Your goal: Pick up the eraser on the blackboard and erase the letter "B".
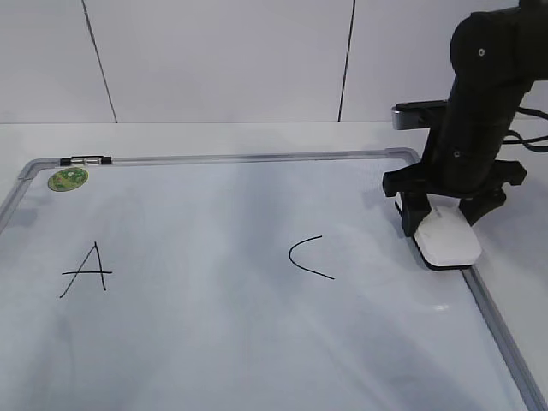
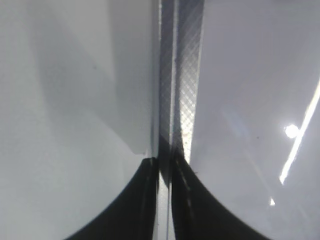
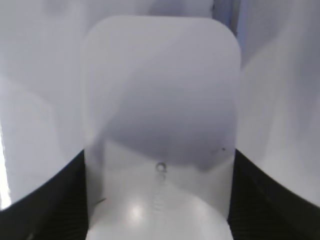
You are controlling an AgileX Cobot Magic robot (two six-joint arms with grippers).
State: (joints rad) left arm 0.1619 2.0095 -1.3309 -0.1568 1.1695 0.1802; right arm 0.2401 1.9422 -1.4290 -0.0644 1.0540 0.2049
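Note:
The white eraser [image 1: 447, 240] lies at the right edge of the blackboard [image 1: 214, 214], its dark felt side down. My right gripper [image 1: 441, 224] is shut on the eraser, with one black finger on each long side. The right wrist view shows the eraser [image 3: 160, 100] filling the space between the fingers of the right gripper [image 3: 159, 200]. No letter "B" shows on the board. The space between the black "A" [image 1: 87, 270] and the black "C" [image 1: 308, 257] is only faintly smudged. My left gripper [image 2: 165, 170] is shut on the board's grey frame [image 2: 185, 75]. It is outside the exterior view.
A round green sticker [image 1: 68, 179] sits at the board's far left corner, next to a black clip [image 1: 86, 160] on the frame. The white table [image 1: 257, 137] runs behind the board to a panelled wall. The right arm [image 1: 479, 103] stands over the board's far right corner.

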